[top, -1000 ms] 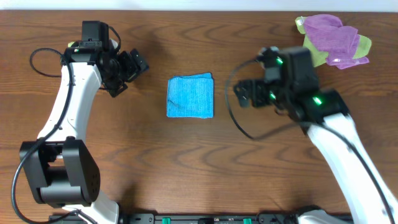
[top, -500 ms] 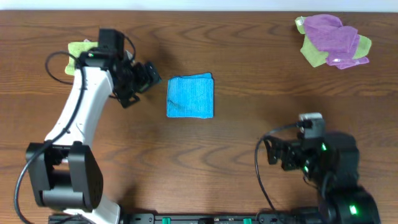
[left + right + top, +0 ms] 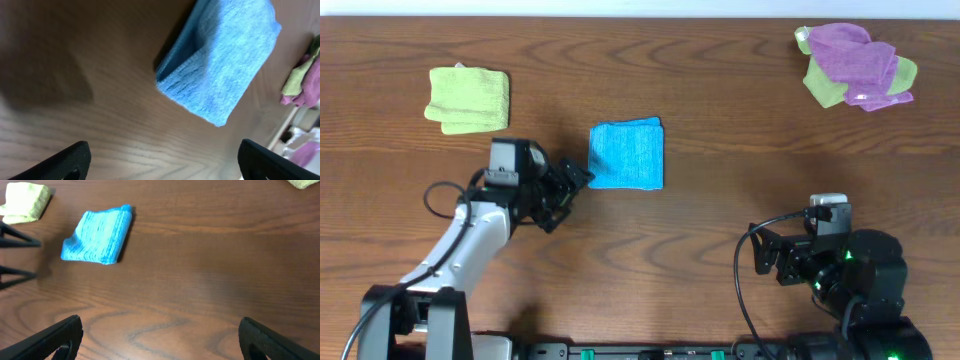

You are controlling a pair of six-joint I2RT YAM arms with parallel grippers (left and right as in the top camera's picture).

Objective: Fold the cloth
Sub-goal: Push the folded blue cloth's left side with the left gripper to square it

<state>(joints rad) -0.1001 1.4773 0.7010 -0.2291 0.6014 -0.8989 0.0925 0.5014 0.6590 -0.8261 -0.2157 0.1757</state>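
The tabletop (image 3: 720, 110) is dark brown wood with a clear grain; beyond its far edge only a pale strip shows. The cloth (image 3: 626, 154) lies folded into a flat rectangle near the middle of the tabletop. The left tool (image 3: 569, 190) is low, just beside the cloth's near left corner and not touching it, with its fingers spread. The right tool (image 3: 763, 261) is well apart from the cloth, near the front edge, fingers also spread. A folded green cloth (image 3: 468, 98) lies at the far left, and a purple cloth (image 3: 855, 58) lies crumpled on another green one in the far right corner.
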